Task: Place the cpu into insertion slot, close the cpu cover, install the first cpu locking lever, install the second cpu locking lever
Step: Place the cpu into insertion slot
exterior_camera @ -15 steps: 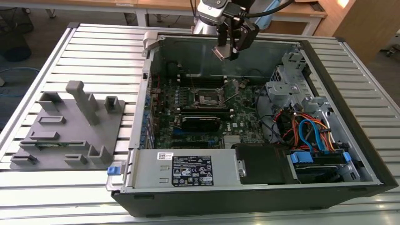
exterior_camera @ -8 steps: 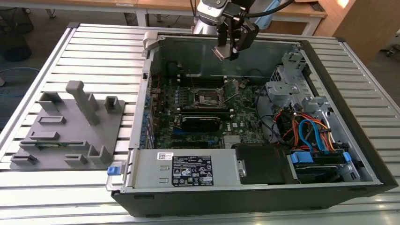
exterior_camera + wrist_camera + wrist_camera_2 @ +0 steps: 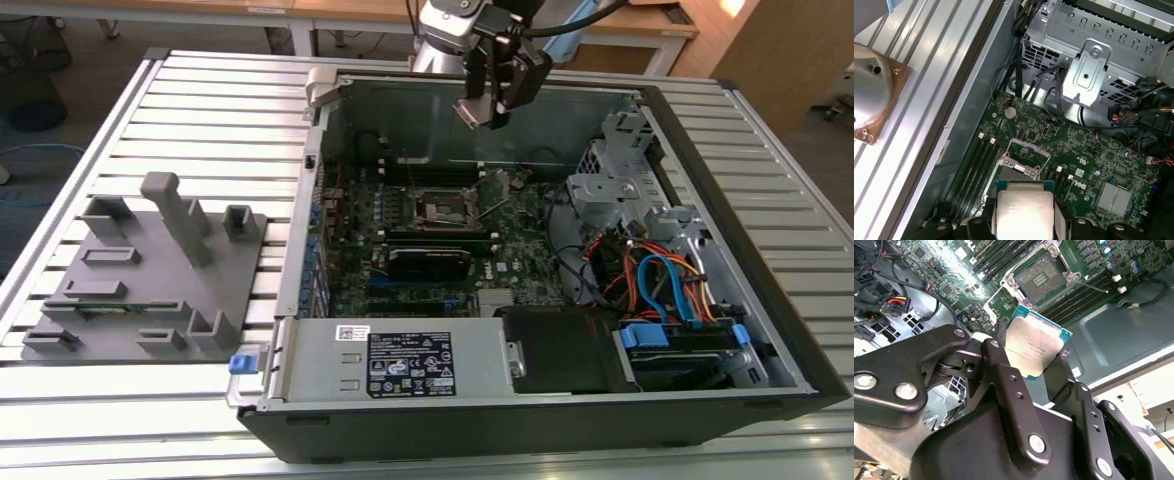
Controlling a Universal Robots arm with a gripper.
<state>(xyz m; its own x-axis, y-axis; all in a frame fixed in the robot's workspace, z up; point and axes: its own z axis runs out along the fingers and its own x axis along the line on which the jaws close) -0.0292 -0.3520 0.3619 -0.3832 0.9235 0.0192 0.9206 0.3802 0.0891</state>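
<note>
The cpu (image 3: 1036,349) sits pinched between the two black fingers (image 3: 1000,352) of the gripper (image 3: 489,104), which are clamped on opposite edges of the chip, its silver-grey metal top facing the second wrist camera and its green rim showing past the fingertips. In the exterior view the gripper hangs high over the far side of the open computer case (image 3: 747,330), well above the green circuit board (image 3: 514,255), so the chip is in the air and touches nothing but the fingers. The insertion slot (image 3: 1042,277) lies beyond the fingertips, down on the board, apart from the chip; its dark centre with the field of contacts is bare. In the first wrist view the cpu cover (image 3: 1029,143) shows as a thin silvery frame tilted up off the far side of the slot, with board visible through its window. A thin wire lever (image 3: 1094,287) stands beside the slot, angled away from it. Long black memory slots (image 3: 1081,295) run beside the slot. Off to the gripper's side, on the exterior view's left, a grey moulded fixture (image 3: 147,280) rests on the slatted metal table (image 3: 227,100), well apart from the case.
</note>
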